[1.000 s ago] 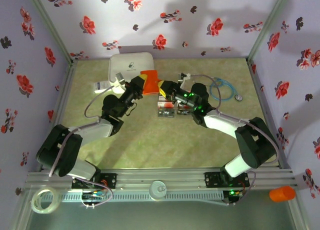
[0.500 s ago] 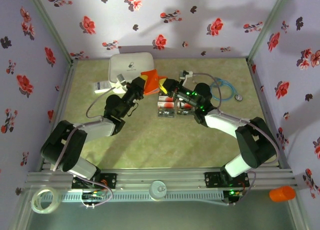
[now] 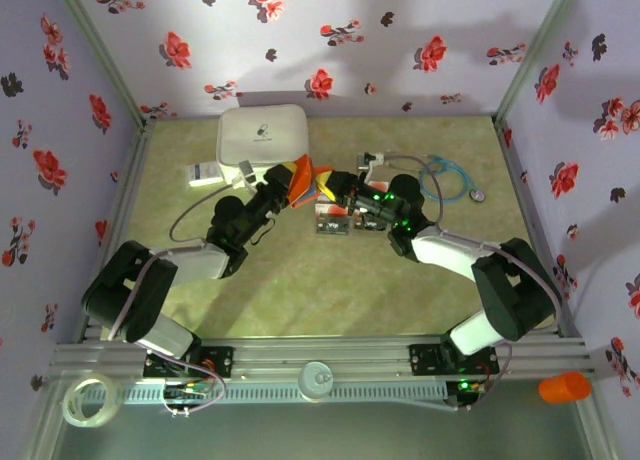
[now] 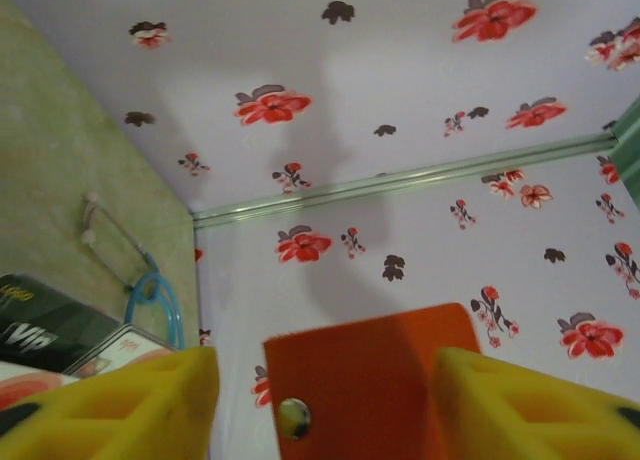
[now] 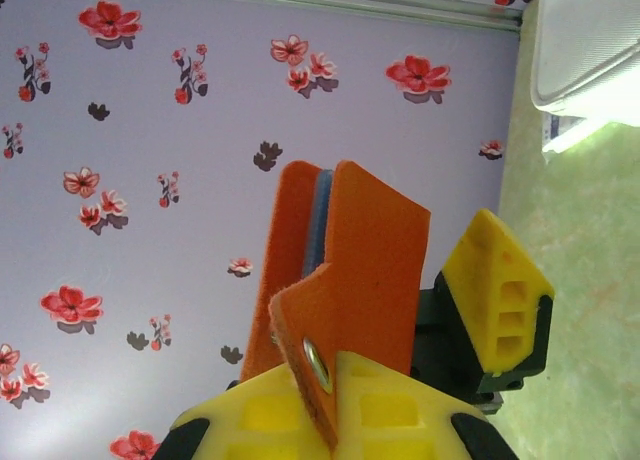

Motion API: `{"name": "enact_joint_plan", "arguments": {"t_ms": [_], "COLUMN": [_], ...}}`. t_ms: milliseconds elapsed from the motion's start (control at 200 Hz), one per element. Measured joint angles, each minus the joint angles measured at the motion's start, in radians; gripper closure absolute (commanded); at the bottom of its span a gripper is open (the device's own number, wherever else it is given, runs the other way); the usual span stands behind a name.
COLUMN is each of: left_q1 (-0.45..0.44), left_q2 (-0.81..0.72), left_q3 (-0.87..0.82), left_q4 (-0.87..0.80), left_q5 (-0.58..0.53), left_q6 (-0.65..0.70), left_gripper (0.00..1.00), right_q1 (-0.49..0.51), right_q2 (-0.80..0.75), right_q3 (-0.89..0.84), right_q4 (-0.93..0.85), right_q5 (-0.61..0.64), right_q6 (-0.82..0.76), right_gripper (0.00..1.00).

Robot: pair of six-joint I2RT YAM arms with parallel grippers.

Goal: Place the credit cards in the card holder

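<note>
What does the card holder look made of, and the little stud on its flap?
The card holder looks like orange felt or a similar stiff fabric: matte, with clean-cut edges. Its lining is bluish-grey and smoother, material unclear. The stud is a small shiny silvery disc, probably a metal snap.

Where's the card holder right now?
Top view, centre-back: the card holder is pinched in the right claw, inside the open left claw, just in front of the white case.
</note>
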Motion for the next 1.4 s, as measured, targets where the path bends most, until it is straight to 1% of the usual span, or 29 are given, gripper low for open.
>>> {"name": "enact_joint_plan", "arguments": {"t_ms": [80,90,120,235,270,405,485,535,645,655,745,760,870,1010,1105,1220,1400], "left_q1": [0.013,0.015,0.020,0.042,0.050,0.078,0.085,0.085,0.084,0.082,0.072,0.068,0.033,-0.034,-0.079,-0.112,-0.127], "left_q2": [-0.021,-0.024,-0.034,-0.071,-0.084,-0.128,-0.173,-0.211,-0.296,-0.305,-0.330,-0.330,-0.307,-0.223,-0.164,-0.121,-0.099], "left_q3": [-0.029,-0.034,-0.045,-0.089,-0.105,-0.140,-0.140,-0.132,-0.047,-0.025,0.113,0.146,0.301,0.428,0.463,0.468,0.468], "left_q4": [-0.004,-0.005,-0.007,-0.011,-0.014,-0.068,-0.141,-0.219,-0.481,-0.529,-0.774,-0.829,-1.077,-1.315,-1.429,-1.520,-1.593], "left_q5": [0.003,0.003,0.005,0.011,0.014,0.023,0.033,0.041,0.055,0.055,0.051,0.050,0.027,-0.023,-0.063,-0.106,-0.172], "left_q6": [0.006,0.006,0.012,0.026,0.030,0.051,0.084,0.114,0.223,0.244,0.358,0.387,0.524,0.673,0.744,0.808,0.874], "left_gripper": [0.25,0.22,0.18,0.06,0.01,0.00,0.00,0.00,0.00,0.00,0.00,0.00,0.00,0.00,0.00,0.00,0.00], "right_q1": [0.000,0.000,0.000,0.000,0.000,0.000,0.000,0.000,0.000,0.000,0.002,0.004,0.013,0.028,0.033,0.035,0.035], "right_q2": [-0.007,-0.008,-0.011,-0.016,-0.017,-0.021,-0.024,-0.025,-0.029,-0.029,-0.029,-0.029,-0.029,-0.023,-0.010,0.014,0.051], "right_q3": [-0.020,-0.022,-0.032,-0.066,-0.076,-0.124,-0.153,-0.172,-0.217,-0.220,-0.251,-0.256,-0.280,-0.293,-0.304,-0.318,-0.338], "right_q4": [-0.004,-0.004,-0.006,-0.008,-0.008,-0.006,-0.002,0.002,0.006,0.007,0.014,0.015,0.024,0.053,0.076,0.097,0.121], "right_q5": [0.000,0.000,0.000,-0.001,0.000,0.000,0.000,0.000,0.001,0.001,0.005,0.005,0.011,0.019,0.029,0.036,0.050], "right_q6": [-0.011,-0.011,-0.014,-0.019,-0.020,-0.027,-0.027,-0.027,-0.029,-0.029,-0.035,-0.036,-0.038,-0.042,-0.043,-0.044,-0.045], "right_gripper": [1.00,1.00,1.00,1.00,1.00,1.00,1.00,1.00,1.00,1.00,1.00,1.00,1.00,1.00,1.00,1.00,1.00]}}
